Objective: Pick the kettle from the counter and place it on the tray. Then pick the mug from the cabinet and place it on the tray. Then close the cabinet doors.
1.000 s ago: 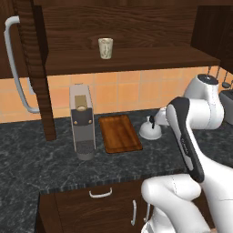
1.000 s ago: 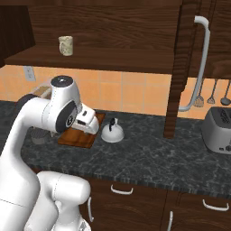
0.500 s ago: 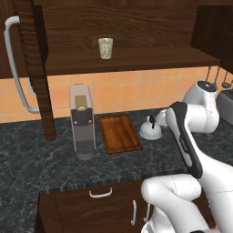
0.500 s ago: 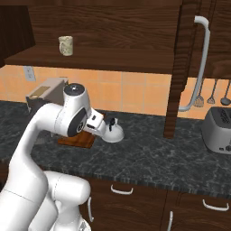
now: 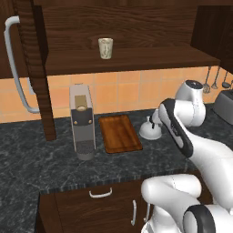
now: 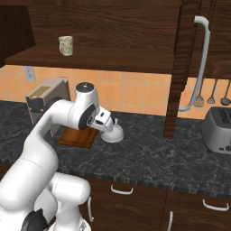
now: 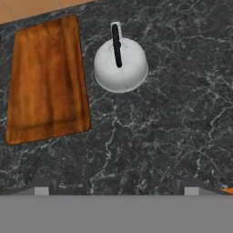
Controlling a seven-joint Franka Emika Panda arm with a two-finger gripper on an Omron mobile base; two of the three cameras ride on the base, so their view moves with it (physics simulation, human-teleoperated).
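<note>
My jaws stand wide apart, grasping nothing, above the dark speckled surface (image 7: pixel 173 113). The kettle (image 7: pixel 120 65) sits on that surface just beside the wooden tray (image 7: pixel 45 82), not on it. The mug (image 5: pixel 105 48) stands on the cabinet shelf (image 5: pixel 136 59).

On the dark speckled stone desk (image 5: pixel 54 159), the flat reddish-brown wooden tray (image 5: pixel 119 133) lies near the back edge, between the tall grey coffee machine (image 5: pixel 82 122) and the squat silvery-white kettle (image 5: pixel 150 129). The small cream mug (image 5: pixel 105 48) stands on the dark wood cabinet's shelf (image 5: pixel 136 59) above.
</note>
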